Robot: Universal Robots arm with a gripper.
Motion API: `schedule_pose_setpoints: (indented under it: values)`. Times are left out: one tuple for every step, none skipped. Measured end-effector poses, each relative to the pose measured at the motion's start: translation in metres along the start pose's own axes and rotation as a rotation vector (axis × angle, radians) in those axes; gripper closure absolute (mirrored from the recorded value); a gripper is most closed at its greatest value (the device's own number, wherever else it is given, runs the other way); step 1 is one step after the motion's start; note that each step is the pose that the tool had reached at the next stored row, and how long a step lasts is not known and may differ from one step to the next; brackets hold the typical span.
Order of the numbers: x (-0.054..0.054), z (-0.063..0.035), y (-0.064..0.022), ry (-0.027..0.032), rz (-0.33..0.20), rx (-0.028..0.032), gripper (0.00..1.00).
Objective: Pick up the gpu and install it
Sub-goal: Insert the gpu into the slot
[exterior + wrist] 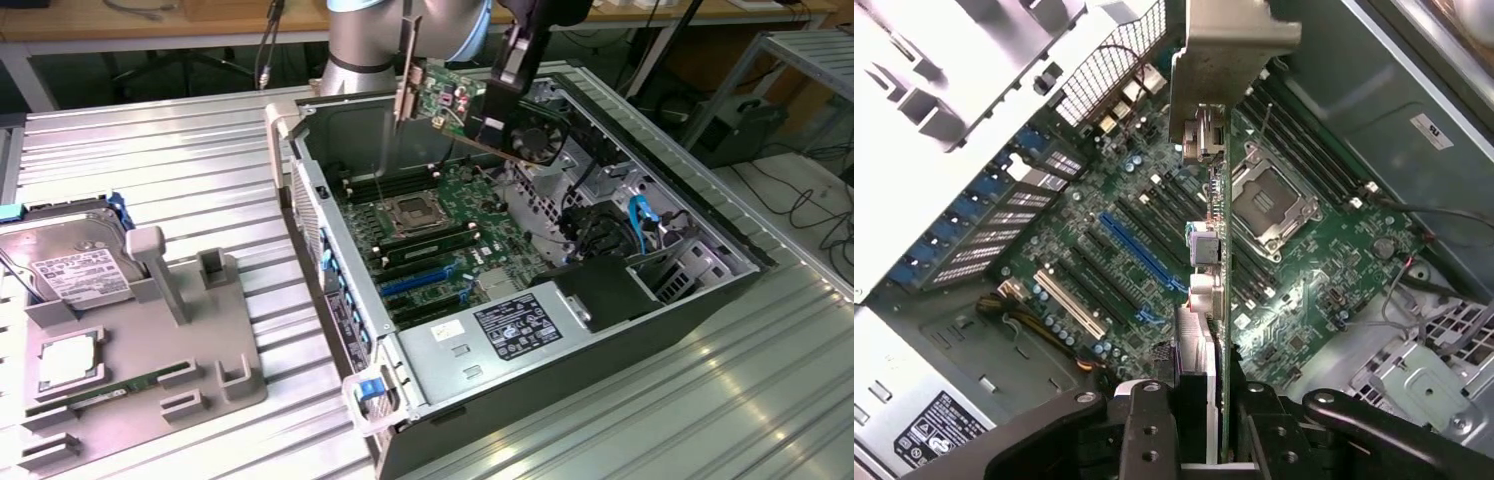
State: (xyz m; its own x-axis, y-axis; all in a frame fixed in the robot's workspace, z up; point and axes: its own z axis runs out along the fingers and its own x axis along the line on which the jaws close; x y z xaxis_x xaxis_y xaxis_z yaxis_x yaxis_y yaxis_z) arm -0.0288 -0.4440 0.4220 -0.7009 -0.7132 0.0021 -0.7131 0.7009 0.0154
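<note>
From where I stand, the picking-up part looks done and the installing is not. The gpu [447, 100] is off the table [174, 150] and up in the air over the open computer case [334, 230], near the case's far end in the exterior view, with its silver bracket [403, 80] hanging down on the exterior view's left. The hand [501, 105] is clamped on the card, its dark fingers pinching the board from both faces near the middle of its length. In the wrist view the card [1209, 250] shows edge-on, a thin green line running straight out from between the fingers [1144, 420] to the bracket [1224, 60] at its far end. Below it lies the motherboard [1304, 250], and the card is well clear of it, touching nothing that I can see. The long blue slot [1139, 250] on the board is bare, and no card is seated in any slot, so I'd judge the lowering and pressing home are left to do. Over on the grey holder [200, 340] at the exterior view's left, the hard drive [74, 265] and the RAM stick [114, 392] sit untouched.
</note>
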Motion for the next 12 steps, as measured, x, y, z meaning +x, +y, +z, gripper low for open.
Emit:
schedule_pose_setpoints:
  values:
    - [0.0,0.0,0.0,0.0002,-0.008,0.0,0.72]
    - [0.0,0.0,0.0,0.0003,-0.017,0.0001,0.72]
    - [0.0,0.0,0.0,0.0004,-0.026,0.0001,0.72]
    - [0.0,0.0,0.0,0.0006,-0.035,0.0001,0.72]
    - [0.0,0.0,0.0,0.0007,-0.044,0.0001,0.72]
    - [0.0,0.0,0.0,0.001,-0.058,0.0001,0.72]
    - [0.0,0.0,0.0,0.0011,-0.073,0.0002,0.72]
    - [0.0,0.0,0.0,0.0013,-0.086,0.0002,0.72]
    - [0.0,0.0,0.0,0.0014,-0.094,0.0002,0.72]
    - [0.0,0.0,0.0,0.0016,-0.101,0.0002,0.72]
    - [0.0,0.0,0.0,0.0017,-0.109,0.0002,0.72]
    - [0.0,0.0,0.0,0.0018,-0.118,0.0002,0.72]
